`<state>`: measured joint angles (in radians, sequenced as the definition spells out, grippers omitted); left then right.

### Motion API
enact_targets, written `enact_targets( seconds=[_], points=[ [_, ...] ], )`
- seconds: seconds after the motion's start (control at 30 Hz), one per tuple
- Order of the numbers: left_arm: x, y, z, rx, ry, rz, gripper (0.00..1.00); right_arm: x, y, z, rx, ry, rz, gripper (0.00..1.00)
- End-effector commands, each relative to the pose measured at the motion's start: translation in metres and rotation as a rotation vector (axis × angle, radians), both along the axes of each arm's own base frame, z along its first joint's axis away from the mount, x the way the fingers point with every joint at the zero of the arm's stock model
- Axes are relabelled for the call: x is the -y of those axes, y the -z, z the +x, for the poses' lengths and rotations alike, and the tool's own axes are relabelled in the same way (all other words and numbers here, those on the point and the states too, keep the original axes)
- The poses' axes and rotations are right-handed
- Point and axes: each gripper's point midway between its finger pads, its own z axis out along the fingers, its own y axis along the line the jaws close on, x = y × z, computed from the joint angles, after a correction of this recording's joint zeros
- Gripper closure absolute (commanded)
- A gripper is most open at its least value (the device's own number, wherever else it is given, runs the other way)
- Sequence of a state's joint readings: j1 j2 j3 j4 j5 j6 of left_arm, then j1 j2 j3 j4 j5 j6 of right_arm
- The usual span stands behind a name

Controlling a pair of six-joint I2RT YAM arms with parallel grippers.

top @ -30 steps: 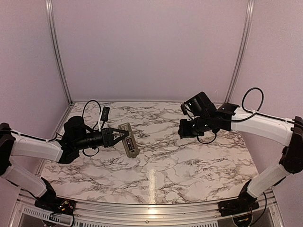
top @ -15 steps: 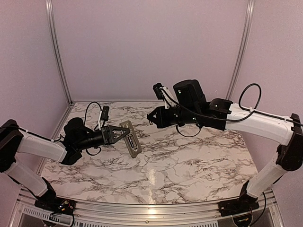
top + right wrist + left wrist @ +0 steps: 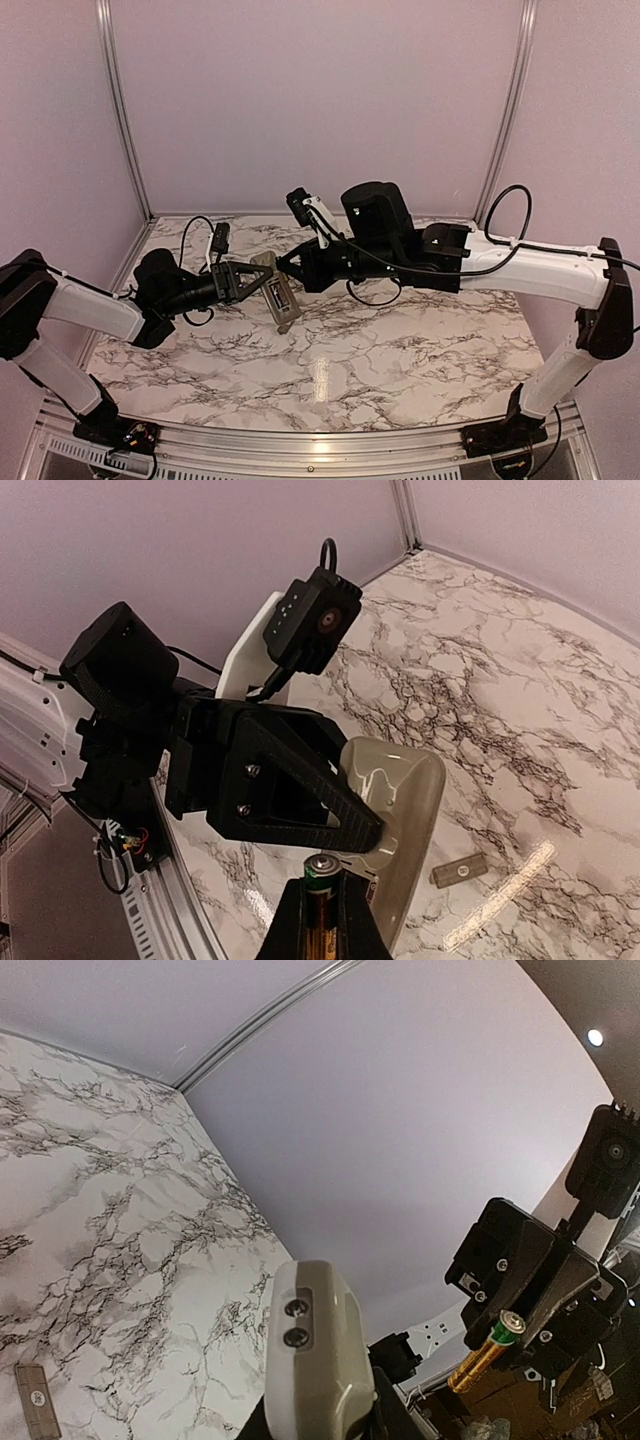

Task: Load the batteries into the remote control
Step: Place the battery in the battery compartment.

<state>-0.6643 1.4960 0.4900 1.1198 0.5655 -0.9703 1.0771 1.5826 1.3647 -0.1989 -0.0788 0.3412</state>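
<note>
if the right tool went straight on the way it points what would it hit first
Probably the remote control in the left tool, met by the battery the right tool holds; depth unclear.

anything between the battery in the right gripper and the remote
No loose object. But in the right wrist view a finger of the left gripper, clamped on the remote, sits just ahead of the battery tip.
</note>
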Motion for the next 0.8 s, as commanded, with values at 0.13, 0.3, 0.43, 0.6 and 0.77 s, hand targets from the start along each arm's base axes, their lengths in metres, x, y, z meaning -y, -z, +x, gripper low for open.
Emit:
enact_targets(
  seconds=[0.13, 0.3, 0.43, 0.6, 0.77],
  points=[
    [-0.004, -0.016, -0.005, 0.011, 0.032, -0.083, 1.0, -0.014, 0.005, -0.007, 0.018, -0.041, 0.019, 1.0],
    [-0.006, -0.019, -0.004, 0.007, 0.026, -0.096, 1.0, -0.018, 0.012, -0.008, 0.028, -0.044, 0.001, 1.0],
    [-0.008, -0.02, -0.005, 0.009, 0.025, -0.105, 1.0, -0.019, 0.017, -0.008, 0.031, -0.042, -0.014, 1.0],
    [-0.009, -0.024, -0.007, 0.006, 0.032, -0.127, 1.0, -0.019, 0.029, -0.008, 0.033, -0.033, -0.051, 1.0],
    [-0.009, -0.025, -0.006, 0.005, 0.031, -0.134, 1.0, -0.015, 0.036, -0.007, 0.046, -0.017, -0.077, 1.0]
  ],
)
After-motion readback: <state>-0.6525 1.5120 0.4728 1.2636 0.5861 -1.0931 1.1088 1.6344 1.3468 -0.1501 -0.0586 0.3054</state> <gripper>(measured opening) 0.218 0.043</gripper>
